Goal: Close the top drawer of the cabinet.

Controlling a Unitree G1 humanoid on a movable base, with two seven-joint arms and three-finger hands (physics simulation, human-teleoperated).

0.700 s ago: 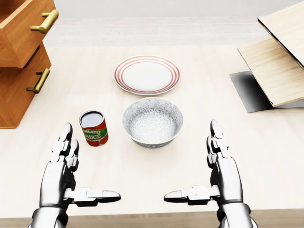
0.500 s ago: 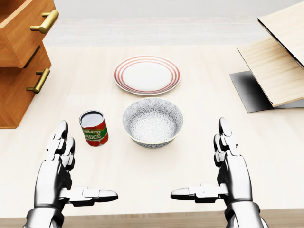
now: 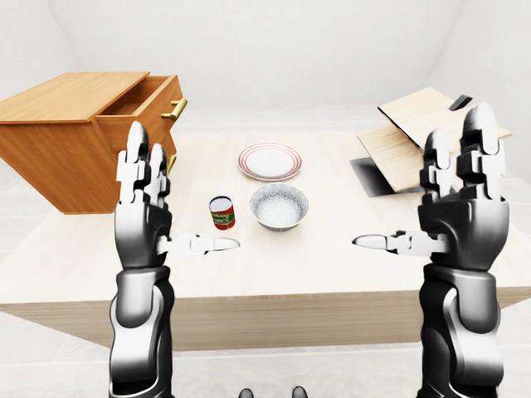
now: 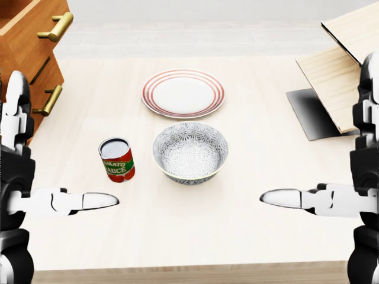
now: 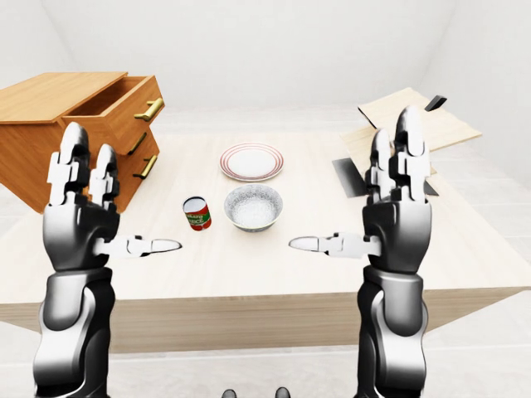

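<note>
A wooden cabinet (image 5: 41, 141) stands on the table's left side. Its top drawer (image 5: 124, 104) is pulled out, and the brass handle (image 5: 150, 109) faces the table's middle. The lower drawer (image 4: 35, 89) sits flush. My left hand (image 5: 129, 195) is raised, open, with fingers upright and thumb pointing right; its fingers overlap the cabinet in the right-eye view. My right hand (image 5: 348, 182) is open too, mirrored at the right, and holds nothing.
A red-rimmed plate (image 4: 183, 93), a patterned bowl (image 4: 190, 151) and a tomato sauce can (image 4: 116, 160) sit mid-table (image 4: 177, 236). Tilted light wooden boards (image 4: 343, 83) over a dark base lie at the right.
Both hands have risen and spread apart, now at the left and right edges of the head view. The drawer, can, bowl and plate have not moved.
</note>
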